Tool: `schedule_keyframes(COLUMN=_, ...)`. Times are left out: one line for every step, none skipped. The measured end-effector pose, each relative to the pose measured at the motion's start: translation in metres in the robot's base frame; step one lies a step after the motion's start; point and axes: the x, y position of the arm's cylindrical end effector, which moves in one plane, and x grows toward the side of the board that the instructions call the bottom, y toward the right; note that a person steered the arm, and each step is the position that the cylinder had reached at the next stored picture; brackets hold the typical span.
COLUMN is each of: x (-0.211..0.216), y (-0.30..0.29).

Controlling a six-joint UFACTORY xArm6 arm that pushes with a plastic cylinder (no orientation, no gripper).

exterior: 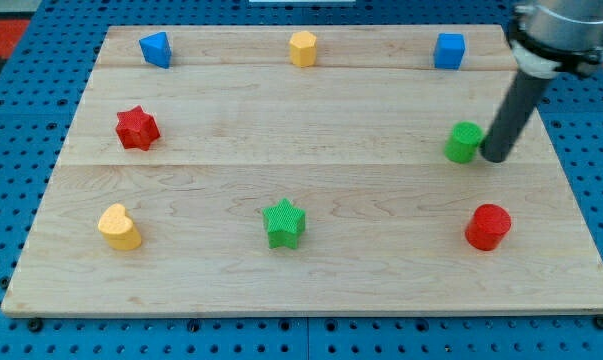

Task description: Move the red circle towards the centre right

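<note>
The red circle (488, 227) lies on the wooden board near the view's bottom right. My tip (494, 157) rests on the board at the view's right, just right of a green block (464, 142) and touching or nearly touching it. The tip is above the red circle in the view, about a block's width of bare board between them. The dark rod slants up to the view's top right.
Other blocks on the board (311, 300): a blue block (156, 49) at top left, a yellow hexagon (302, 48) at top middle, a blue cube (448, 51) at top right, a red star (136, 128) at left, a yellow heart (119, 227) at bottom left, a green star (284, 222) at bottom middle.
</note>
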Motion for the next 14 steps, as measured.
schedule_keyframes(x=-0.004, y=-0.053)
schedule_keyframes(x=-0.004, y=-0.130)
schedule_keyframes(x=0.035, y=-0.086)
schedule_keyframes(x=0.100, y=-0.042)
schedule_keyframes(x=0.156, y=-0.036)
schedule_keyframes(x=0.120, y=-0.024)
schedule_keyframes(x=0.055, y=-0.035)
schedule_keyframes(x=0.088, y=-0.043)
schedule_keyframes(x=0.121, y=-0.039)
schedule_keyframes(x=0.092, y=0.010)
schedule_keyframes(x=0.041, y=-0.004)
schedule_keyframes(x=0.054, y=-0.006)
schedule_keyframes(x=0.070, y=0.024)
schedule_keyframes(x=0.033, y=0.079)
